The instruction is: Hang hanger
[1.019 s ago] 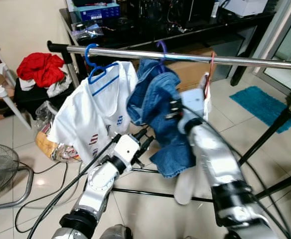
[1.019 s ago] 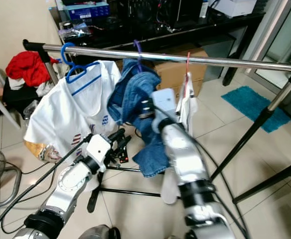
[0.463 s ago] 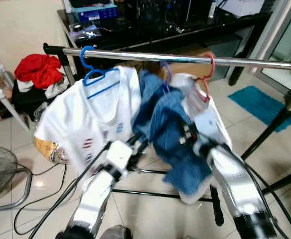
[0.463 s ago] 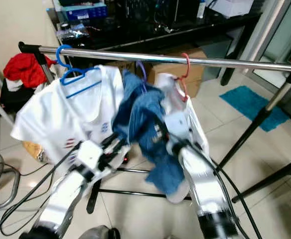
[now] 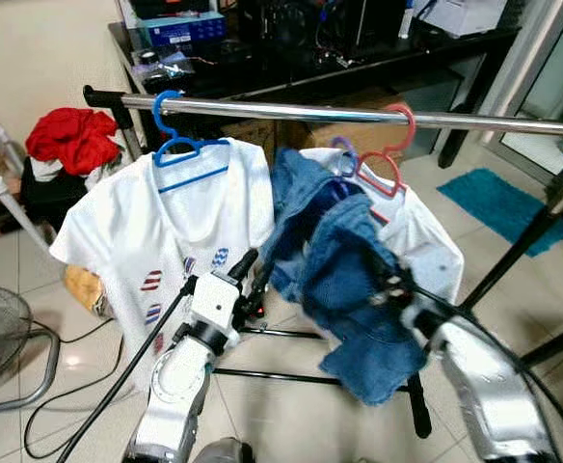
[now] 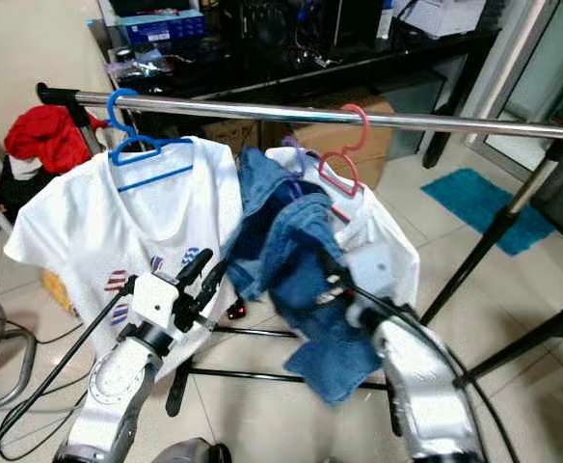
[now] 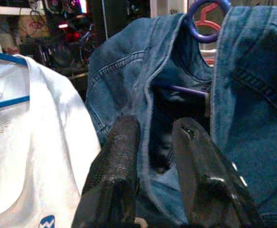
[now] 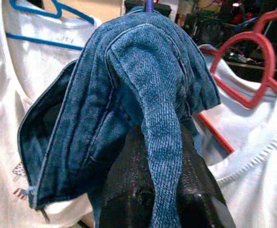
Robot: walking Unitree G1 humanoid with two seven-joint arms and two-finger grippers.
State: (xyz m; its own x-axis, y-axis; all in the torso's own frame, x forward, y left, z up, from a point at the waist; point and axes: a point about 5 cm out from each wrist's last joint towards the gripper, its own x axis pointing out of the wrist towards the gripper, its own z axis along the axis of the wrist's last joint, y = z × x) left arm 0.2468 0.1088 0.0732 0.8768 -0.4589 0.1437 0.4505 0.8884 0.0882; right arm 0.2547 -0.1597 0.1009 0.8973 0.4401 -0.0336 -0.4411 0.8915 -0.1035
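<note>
Hanging from the rail (image 5: 291, 108): a blue hanger (image 5: 180, 145) carrying a white shirt (image 5: 171, 231), a red hanger (image 5: 388, 164) carrying another white top (image 5: 426, 241), and between them, off the rail, a purple hanger (image 7: 202, 26) carrying a denim jacket.

Reaching up toward the jacket: left tool (image 7: 152, 142), fingers narrowly parted, holding nothing, with the purple hook just above and beyond, white shirt alongside.

Pushing into the denim from below: right tool (image 8: 160, 156), fingers draped and mostly hidden by a fold of the jacket, apparently pinching it; red hanger just beyond and to one side.

Standing behind the rail: a dark bench (image 5: 339, 58). Lying far off the left tool's side: red cloth (image 5: 74, 135).
</note>
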